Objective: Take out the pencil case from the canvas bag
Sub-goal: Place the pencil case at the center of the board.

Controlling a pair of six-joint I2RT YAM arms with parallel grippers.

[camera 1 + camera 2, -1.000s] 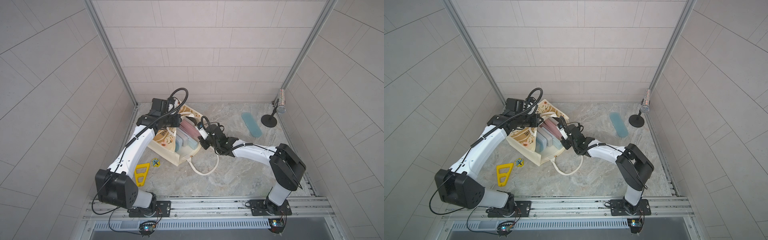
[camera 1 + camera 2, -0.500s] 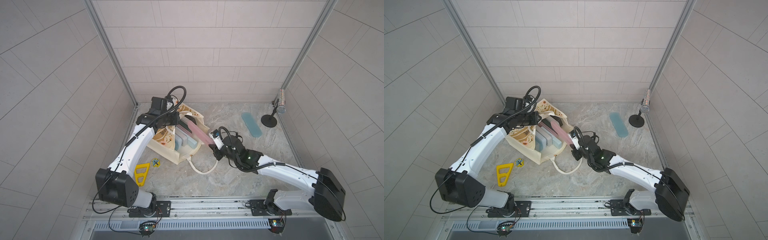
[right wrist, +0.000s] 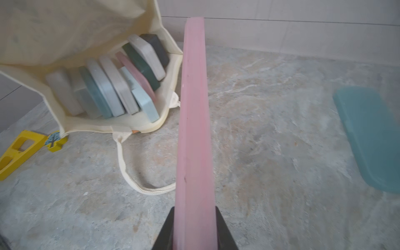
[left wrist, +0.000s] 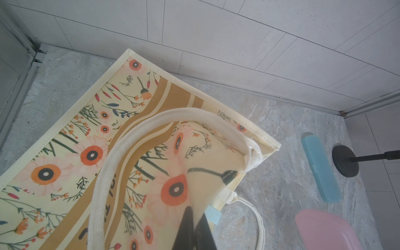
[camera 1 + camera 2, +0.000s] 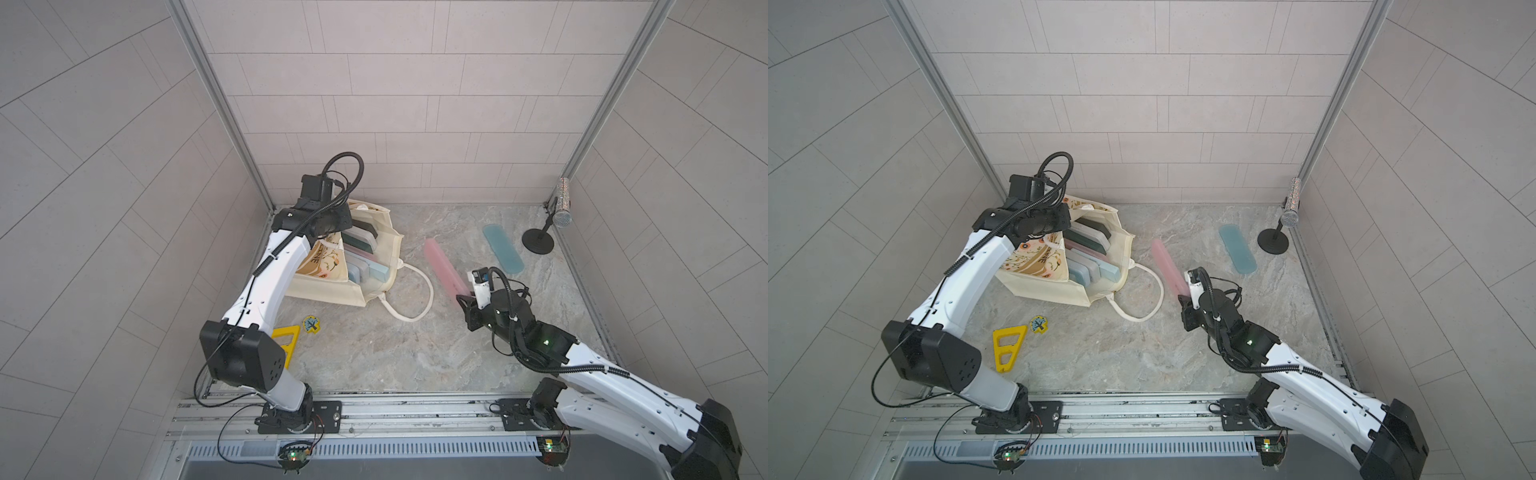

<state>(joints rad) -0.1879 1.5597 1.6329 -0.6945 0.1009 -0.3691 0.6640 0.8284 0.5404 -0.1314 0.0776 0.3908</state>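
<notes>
Your right gripper (image 3: 194,218) clamps the pencil case (image 5: 444,266) over the middle of the grey marbled tabletop (image 5: 374,357), clear of the canvas bag (image 5: 332,289) at its far left corner. Your left gripper (image 4: 194,229) pinches bag fabric. Tiled walls (image 5: 395,124) surround.

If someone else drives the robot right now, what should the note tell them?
Left gripper: shut on the canvas bag rim, holding it open.
Right gripper: shut on one end of the pink pencil case.
Done: that case is out of the bag, over the table; a blue pencil case lies there too.
Left to do: set the pink one down and let go.
</notes>
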